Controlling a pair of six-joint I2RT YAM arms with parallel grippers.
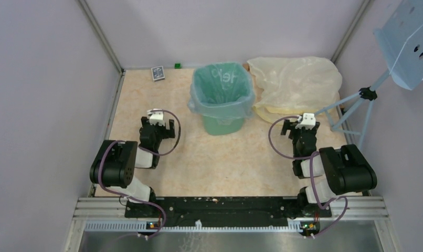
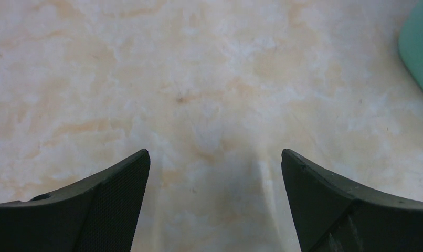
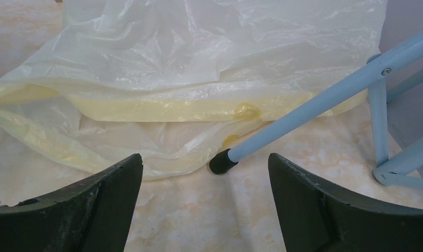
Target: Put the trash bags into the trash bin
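state | trash bag is lining trash bin, edge draping over rim | left gripper and right gripper are hanging released, empty | judging: bagging looking done, arms should be avoiding the draped edge

Mint-green tapered plastic bin, pale blue see-through thin bag; cream-yellow translucent plastic bag ahead of the black right claw; beige-marbled bench.

The trash bin shows only as a green sliver at the left wrist view's right edge. A dark object at the far wall is too small to identify.
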